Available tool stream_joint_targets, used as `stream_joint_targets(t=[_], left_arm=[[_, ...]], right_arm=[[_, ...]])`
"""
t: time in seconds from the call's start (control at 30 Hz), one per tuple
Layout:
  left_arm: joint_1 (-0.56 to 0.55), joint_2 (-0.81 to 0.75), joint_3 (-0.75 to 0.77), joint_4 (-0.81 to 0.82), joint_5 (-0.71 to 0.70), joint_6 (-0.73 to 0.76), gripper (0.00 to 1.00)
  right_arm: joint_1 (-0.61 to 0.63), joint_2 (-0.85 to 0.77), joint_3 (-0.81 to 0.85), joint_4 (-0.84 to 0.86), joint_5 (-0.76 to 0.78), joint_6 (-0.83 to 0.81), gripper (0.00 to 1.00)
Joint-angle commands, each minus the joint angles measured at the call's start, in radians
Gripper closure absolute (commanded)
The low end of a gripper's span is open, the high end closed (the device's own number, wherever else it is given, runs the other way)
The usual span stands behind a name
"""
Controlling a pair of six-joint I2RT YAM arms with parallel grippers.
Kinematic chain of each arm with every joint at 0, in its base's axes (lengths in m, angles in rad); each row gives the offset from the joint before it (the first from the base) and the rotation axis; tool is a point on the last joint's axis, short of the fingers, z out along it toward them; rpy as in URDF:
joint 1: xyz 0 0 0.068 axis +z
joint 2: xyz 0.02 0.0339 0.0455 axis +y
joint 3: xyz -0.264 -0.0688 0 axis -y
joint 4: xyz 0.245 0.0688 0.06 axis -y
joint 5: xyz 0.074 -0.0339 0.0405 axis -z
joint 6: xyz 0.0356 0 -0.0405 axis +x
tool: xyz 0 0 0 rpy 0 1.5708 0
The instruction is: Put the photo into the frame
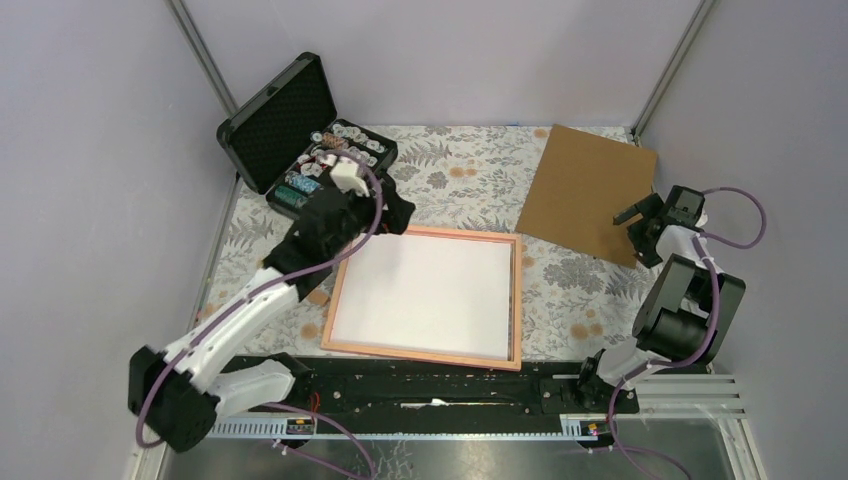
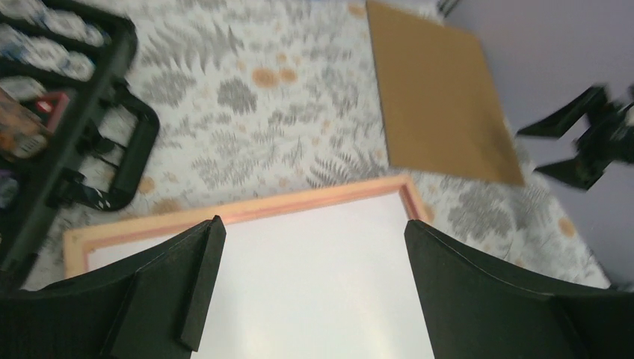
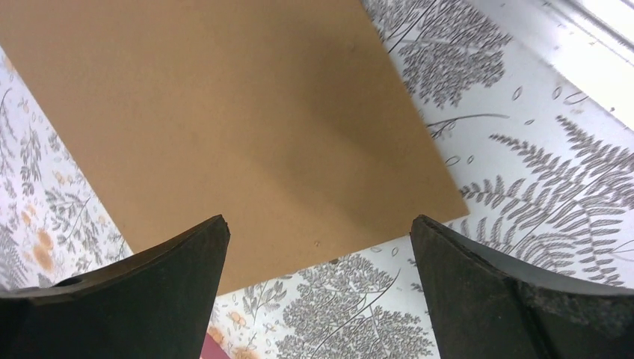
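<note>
The frame (image 1: 516, 300) with its pinkish-orange border lies flat in the middle of the table. The photo (image 1: 425, 292) lies inside it, plain white back up; both also show in the left wrist view, frame (image 2: 247, 209) and photo (image 2: 314, 277). My left gripper (image 1: 398, 215) is open and empty, high above the frame's far left corner; in its wrist view (image 2: 314, 247) the fingers (image 2: 198, 284) straddle the white sheet. My right gripper (image 1: 640, 222) is open and empty at the near right corner of the brown backing board (image 1: 590, 190).
The brown backing board (image 3: 217, 127) lies flat at the back right on the fern-patterned cloth (image 1: 470, 180). An open black foam-lined case (image 1: 290, 125) with small items stands at the back left. Grey walls close in the sides.
</note>
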Motion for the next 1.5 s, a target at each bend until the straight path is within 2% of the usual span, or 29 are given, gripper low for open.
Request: stream_joint_targets(t=[0.0,0.2,0.43,0.6,0.73,0.9,1.1,1.47], left_arm=[[-0.021,0.158,0.028,0.035,0.108,-0.002,0.01],[-0.082,0.478,0.189,0.028,0.236,-0.100,0.01],[-0.170,0.843,0.480,0.069,0.192,-0.169,0.01],[-0.192,1.118,0.751,0.056,0.165,-0.230,0.02],[-0.191,1.276,0.897,0.081,0.172,-0.304,0.03],[-0.197,1.392,1.013,0.072,0.108,-0.362,0.04],[-0.229,1.463,1.052,0.060,0.102,-0.426,0.05],[-0.237,1.539,1.079,0.096,0.297,-0.652,0.06]], right_arm=[[-0.027,0.021,0.036,0.028,0.076,-0.026,0.00],[-0.083,0.067,0.050,0.045,0.030,-0.041,0.00],[-0.083,0.168,0.119,0.002,-0.015,-0.059,0.00],[-0.084,0.137,0.097,0.007,0.032,-0.070,0.00],[-0.083,0.137,0.103,-0.013,0.067,-0.081,0.00],[-0.084,0.155,0.094,0.017,-0.003,-0.069,0.00],[-0.084,0.187,0.079,0.053,-0.073,-0.044,0.00],[-0.083,0.204,0.061,0.078,-0.129,-0.026,0.00]])
